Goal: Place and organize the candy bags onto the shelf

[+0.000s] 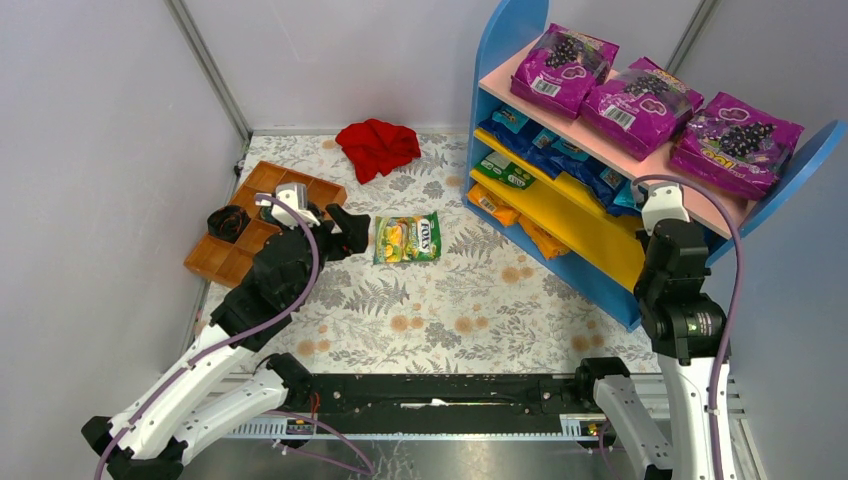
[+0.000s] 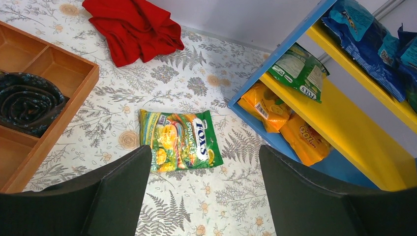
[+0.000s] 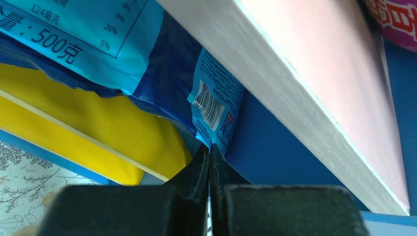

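The fern-printed worktop [image 1: 450, 300] carries a green bag [image 1: 407, 239] mid-surface, a red cloth [image 1: 377, 147], a wooden tray [image 1: 228, 262] and the shelf [image 1: 590, 215].

Open table [image 1: 450, 310] surrounds the green candy bag [image 1: 407, 239]; wooden tray [image 1: 262, 182] stands at nine o'clock, shelf [image 1: 590, 228] at three, red cloth [image 1: 378, 147] at twelve.

3 magenta bags [image 1: 640, 100]; 2 green candy bags [image 1: 407, 239]; 2 orange bags [image 2: 268, 104]; blue bags [image 1: 600, 178]: qty unclear.
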Available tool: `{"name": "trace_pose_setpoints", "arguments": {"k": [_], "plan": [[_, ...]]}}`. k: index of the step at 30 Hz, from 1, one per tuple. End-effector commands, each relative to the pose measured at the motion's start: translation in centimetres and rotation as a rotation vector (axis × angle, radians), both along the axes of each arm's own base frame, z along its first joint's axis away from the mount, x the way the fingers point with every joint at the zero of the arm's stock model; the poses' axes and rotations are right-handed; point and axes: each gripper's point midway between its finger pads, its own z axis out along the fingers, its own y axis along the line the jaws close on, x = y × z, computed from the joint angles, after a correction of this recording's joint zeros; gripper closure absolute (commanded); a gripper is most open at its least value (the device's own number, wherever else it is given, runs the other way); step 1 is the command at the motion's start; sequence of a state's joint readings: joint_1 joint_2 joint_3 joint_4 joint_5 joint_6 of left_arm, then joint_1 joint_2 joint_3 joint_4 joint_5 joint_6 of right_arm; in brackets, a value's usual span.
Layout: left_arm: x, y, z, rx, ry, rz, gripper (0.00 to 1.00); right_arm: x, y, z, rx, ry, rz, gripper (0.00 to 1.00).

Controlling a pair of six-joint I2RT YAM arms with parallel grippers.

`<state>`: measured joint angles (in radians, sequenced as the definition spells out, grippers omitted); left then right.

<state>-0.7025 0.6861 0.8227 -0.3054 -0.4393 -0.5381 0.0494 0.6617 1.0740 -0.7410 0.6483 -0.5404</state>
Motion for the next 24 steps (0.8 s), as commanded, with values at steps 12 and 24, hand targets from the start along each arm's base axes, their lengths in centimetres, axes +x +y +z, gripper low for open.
{"name": "trace_pose_setpoints", "arguments": {"k": [12, 24], "plan": [[0.3, -0.4, -0.1, 0.011, -0.009, -0.008, 0.15, 0.7, 10.7, 1.4, 0.202, -0.071, 0.639, 0.24], [0.9, -0.2, -0.9, 0.020, 0.015, 0.007, 0.15, 6.4, 10.6, 7.2, 0.443, -0.399, 0.450, 0.51]]}}
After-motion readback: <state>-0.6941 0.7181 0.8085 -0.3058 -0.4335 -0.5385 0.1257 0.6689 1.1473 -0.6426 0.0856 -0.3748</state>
